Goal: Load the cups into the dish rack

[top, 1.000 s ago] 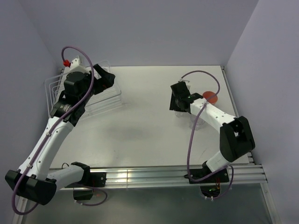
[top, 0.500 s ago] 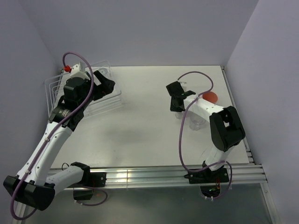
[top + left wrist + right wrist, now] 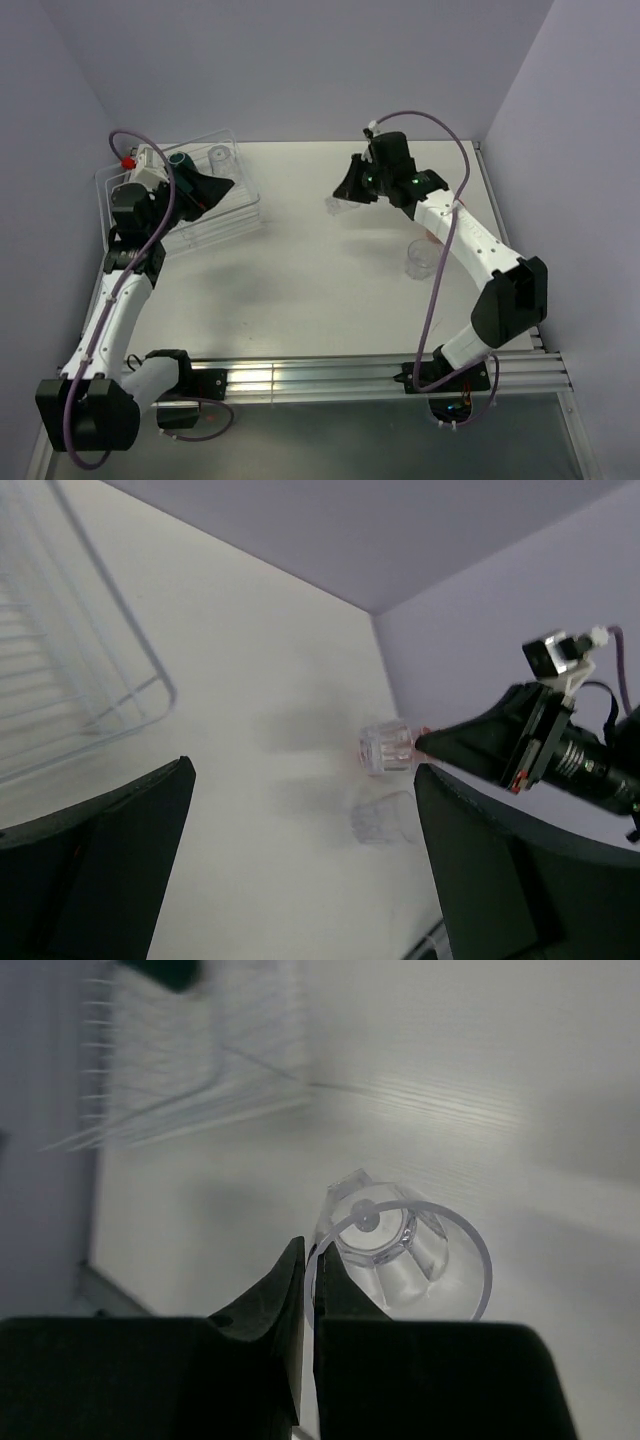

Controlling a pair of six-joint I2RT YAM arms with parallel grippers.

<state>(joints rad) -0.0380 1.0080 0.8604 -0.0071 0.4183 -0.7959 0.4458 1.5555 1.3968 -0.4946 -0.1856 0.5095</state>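
Observation:
My right gripper [image 3: 346, 196] is shut on the rim of a clear tumbler [image 3: 337, 206] and holds it in the air over the back middle of the table; the pinched rim shows in the right wrist view [image 3: 400, 1250]. A second clear tumbler [image 3: 422, 258] stands on the table to the right. The see-through dish rack [image 3: 120, 195] sits at the far left with a dark green mug [image 3: 180, 158] and a clear tumbler [image 3: 218, 157] in it. My left gripper [image 3: 218, 186] is open and empty over the rack's right side. The salmon-pink cup is hidden behind the right arm.
The left wrist view shows the rack's corner [image 3: 120, 670], the held tumbler [image 3: 385, 748] and the standing one [image 3: 378, 818]. Walls close the table at the back and both sides. A metal rail [image 3: 330, 375] runs along the near edge.
My right gripper has lifted the clear tumbler off the table and carried it left and back. My left arm has drawn back to the left, uncovering the mug and tumbler in the rack.

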